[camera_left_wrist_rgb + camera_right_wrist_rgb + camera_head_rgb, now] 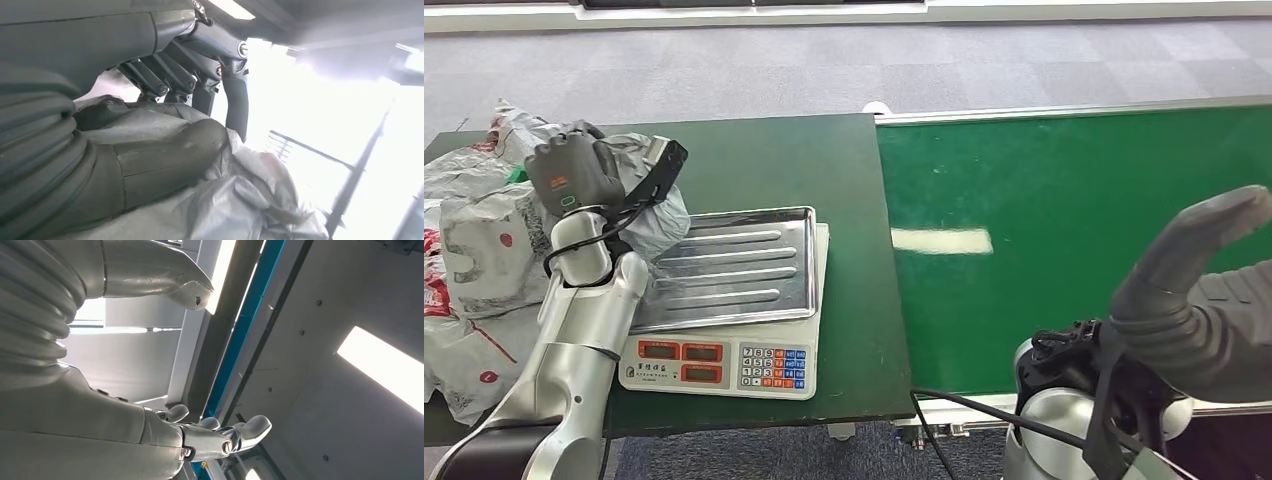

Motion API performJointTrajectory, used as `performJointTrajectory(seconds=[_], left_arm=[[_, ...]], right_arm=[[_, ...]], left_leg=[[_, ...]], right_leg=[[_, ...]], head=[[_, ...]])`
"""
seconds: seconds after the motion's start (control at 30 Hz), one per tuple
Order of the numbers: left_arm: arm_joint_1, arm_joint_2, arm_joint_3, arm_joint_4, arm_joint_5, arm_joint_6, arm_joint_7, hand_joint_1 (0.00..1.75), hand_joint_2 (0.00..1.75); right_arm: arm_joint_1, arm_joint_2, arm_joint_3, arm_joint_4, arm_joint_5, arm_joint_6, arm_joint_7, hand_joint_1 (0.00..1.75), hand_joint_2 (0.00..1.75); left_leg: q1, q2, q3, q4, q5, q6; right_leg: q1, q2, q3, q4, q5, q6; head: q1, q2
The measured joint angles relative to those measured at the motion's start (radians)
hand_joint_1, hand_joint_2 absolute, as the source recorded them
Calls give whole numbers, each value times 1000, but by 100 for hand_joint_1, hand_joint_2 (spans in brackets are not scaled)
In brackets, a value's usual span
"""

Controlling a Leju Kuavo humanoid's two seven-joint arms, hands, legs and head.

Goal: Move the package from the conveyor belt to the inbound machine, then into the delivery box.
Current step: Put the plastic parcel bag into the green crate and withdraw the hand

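Package (pixel 639 215) is a crumpled grey poly bag, clamped in the left hand (pixel 574 175) fingers (pixel 235 100), just off the scale (pixel 724 350) tray's edge, so I'd guess the delivery-box step is underway. Right hand (pixel 1194 290) fingers are apart, holding nothing. Next: carry it clear and release.

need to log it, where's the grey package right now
In the head view the grey package sits far left, gripped by the left hand, beside the scale tray.
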Motion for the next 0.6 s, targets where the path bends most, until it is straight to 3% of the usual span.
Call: performJointTrajectory(seconds=[0.2, 0.57, 0.6], left_arm=[[-46, 49, -6, 209, 0, -52, 62, 175, 175], [-65, 83, -6, 323, -1, -102, 111, 175, 175], [-66, 85, -5, 331, -1, -112, 121, 138, 175]], right_arm=[[6, -2, -1, -1, -2, 0, 0, 0, 175], [14, -5, 1, -1, -4, 0, 0, 0, 175], [18, -6, 2, -1, -4, 0, 0, 0, 175]], left_leg=[[0, 0, -2, 0, 0, 0], [0, -1, -3, 0, 0, 0], [0, -1, -3, 0, 0, 0]], right_leg=[[0, 0, -3, 0, 0, 0], [0, -1, -3, 0, 0, 0], [0, -1, -3, 0, 0, 0]], head=[[0, 0], [0, 0], [0, 0]])
